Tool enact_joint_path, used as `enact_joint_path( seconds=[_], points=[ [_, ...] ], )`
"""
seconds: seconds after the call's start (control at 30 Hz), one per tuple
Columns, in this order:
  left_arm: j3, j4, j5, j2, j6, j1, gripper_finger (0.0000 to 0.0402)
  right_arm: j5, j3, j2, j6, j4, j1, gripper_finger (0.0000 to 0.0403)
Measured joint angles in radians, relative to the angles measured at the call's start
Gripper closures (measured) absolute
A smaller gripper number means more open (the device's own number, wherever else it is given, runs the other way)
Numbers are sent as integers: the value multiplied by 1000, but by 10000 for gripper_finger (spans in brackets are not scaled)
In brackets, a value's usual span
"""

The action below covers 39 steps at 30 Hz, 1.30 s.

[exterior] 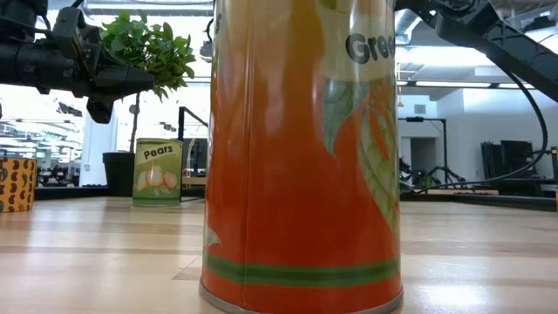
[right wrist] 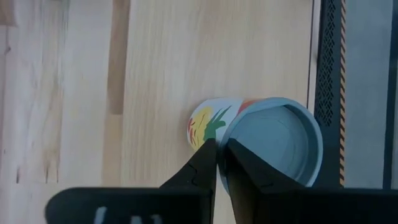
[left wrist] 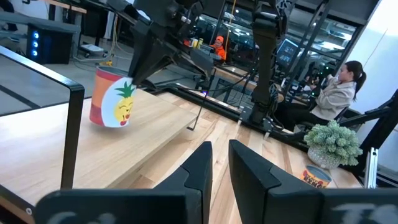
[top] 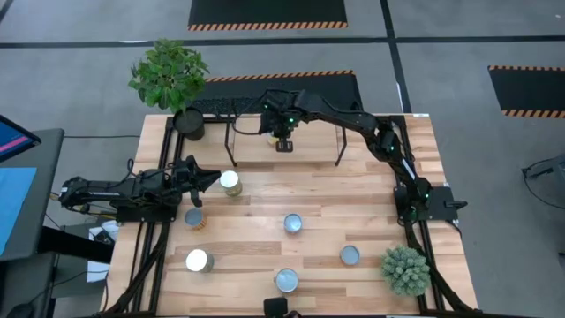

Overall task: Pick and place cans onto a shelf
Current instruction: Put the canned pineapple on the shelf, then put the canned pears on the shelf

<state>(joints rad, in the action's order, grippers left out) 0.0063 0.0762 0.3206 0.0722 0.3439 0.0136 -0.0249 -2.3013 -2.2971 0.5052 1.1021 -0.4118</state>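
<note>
A can with a pineapple label (left wrist: 112, 98) stands upright on the shelf's wooden board (left wrist: 134, 146); it also shows from above in the right wrist view (right wrist: 273, 146). My right gripper (right wrist: 219, 155) is shut over the shelf (top: 231, 132), its tips at this can's rim; in the high view the gripper (top: 282, 137) hides the can. My left gripper (top: 210, 180) is shut and empty, in the air beside a pale-topped can (top: 229, 183) at the table's left. Several more cans stand on the table: (top: 194, 218), (top: 293, 223), (top: 350, 255), (top: 198, 261), (top: 286, 280). My right gripper points down, with its shut fingertips (right wrist: 208, 155) by the near edge of the pineapple can's top rim (right wrist: 233, 134). I cannot tell whether they touch it. The can stands upright on the shelf board.
A potted plant (top: 172, 79) stands at the far left corner and a small round green plant (top: 406, 269) at the near right corner. An orange can (exterior: 296, 157) fills the low view; a Pears can (exterior: 159, 173) stands farther off. A person (left wrist: 339, 90) sits beyond the table.
</note>
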Motion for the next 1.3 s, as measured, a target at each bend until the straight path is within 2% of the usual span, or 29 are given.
enact_joint_path(
  seconds=[0.13,0.37,0.6,0.77,0.93,1.07,1.3],
  points=[
    [0,0,0,0,0,0,358,1,0,0,0,30,0,340],
    [0,0,0,0,0,0,358,-9,0,1,-2,38,5,293],
    [0,0,0,0,0,0,358,-120,-57,27,-6,85,44,271],
    [0,0,0,0,6,0,358,-122,-37,164,-150,239,113,275],
    [0,0,0,0,41,0,358,-45,-36,303,-389,481,199,283],
    [0,1,0,0,123,0,358,-16,-5,423,-498,470,277,284],
    [0,-3,-3,8,206,0,358,-103,158,626,-691,468,406,284]
  ],
)
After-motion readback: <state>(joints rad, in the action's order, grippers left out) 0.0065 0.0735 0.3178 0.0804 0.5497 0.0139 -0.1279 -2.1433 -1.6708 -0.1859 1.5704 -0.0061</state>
